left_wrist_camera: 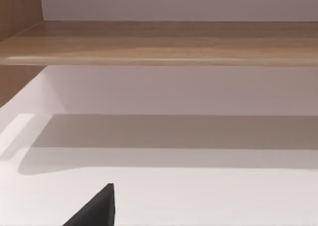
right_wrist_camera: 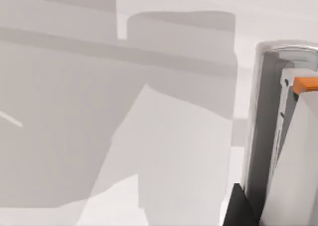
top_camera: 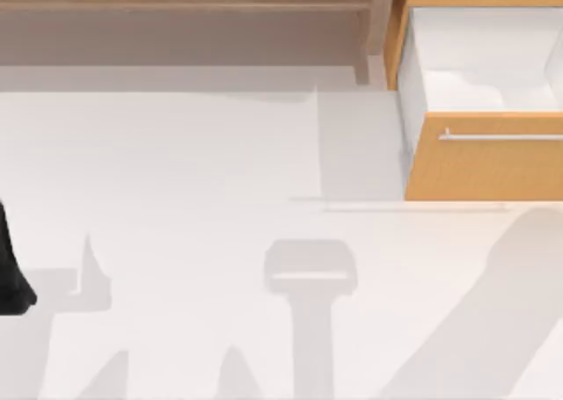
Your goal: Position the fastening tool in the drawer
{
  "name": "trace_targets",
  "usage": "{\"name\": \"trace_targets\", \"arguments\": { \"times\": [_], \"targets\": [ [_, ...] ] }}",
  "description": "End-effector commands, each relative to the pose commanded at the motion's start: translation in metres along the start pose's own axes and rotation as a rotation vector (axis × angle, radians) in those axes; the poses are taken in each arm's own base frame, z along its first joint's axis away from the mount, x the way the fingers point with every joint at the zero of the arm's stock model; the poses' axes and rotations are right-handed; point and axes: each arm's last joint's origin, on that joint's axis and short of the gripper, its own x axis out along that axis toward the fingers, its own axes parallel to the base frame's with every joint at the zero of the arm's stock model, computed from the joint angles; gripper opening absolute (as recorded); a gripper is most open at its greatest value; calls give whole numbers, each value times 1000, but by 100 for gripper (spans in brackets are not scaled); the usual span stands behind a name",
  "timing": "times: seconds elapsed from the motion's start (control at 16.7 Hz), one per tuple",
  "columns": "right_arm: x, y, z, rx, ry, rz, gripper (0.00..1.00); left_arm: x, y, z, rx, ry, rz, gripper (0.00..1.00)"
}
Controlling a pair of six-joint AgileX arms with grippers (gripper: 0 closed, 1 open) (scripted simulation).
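Seemingly the right gripper (right_wrist_camera: 248, 206) gripped the stiff, light stapler (right_wrist_camera: 278, 136) lengthwise, away from the open drawer (top_camera: 484, 163); left gripper's (left_wrist_camera: 97, 208) state I couldn't tell.

The table (top_camera: 193, 163) reads as a smooth, matt white surface, no grain, soft shadows lying flat on it. The drawer (top_camera: 484, 167) shows a light orange-brown wood-look front, satin rather than shiny, with a smooth matt white inside and a thin silvery metal-look bar handle (top_camera: 501, 137). The shelf (left_wrist_camera: 164, 42) has brown wood grain with a faint sheen along its front edge. In the right wrist view, the stapler (right_wrist_camera: 278, 136) looks like smooth grey and white plastic, with one orange piece.
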Motion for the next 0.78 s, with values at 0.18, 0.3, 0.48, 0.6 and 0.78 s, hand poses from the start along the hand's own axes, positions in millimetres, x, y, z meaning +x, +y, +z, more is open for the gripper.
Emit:
{"name": "trace_targets", "arguments": {
  "times": [0.18, 0.3, 0.48, 0.6, 0.78],
  "targets": [
    [2, 0, 0, 1, 3, 2, 0, 0, 0, 0, 0, 0, 0, 100],
    [-3, 1, 4, -2, -17, -7, 0, 0, 0, 0, 0, 0, 0, 100],
    [-44, 11, 25, -2, -169, -68, 0, 0, 0, 0, 0, 0, 0, 100],
    [-93, 27, 40, 6, -328, -119, 0, 0, 0, 0, 0, 0, 0, 100],
    [-163, 66, 56, 23, -540, -140, 0, 0, 0, 0, 0, 0, 0, 100]
  ]
}}
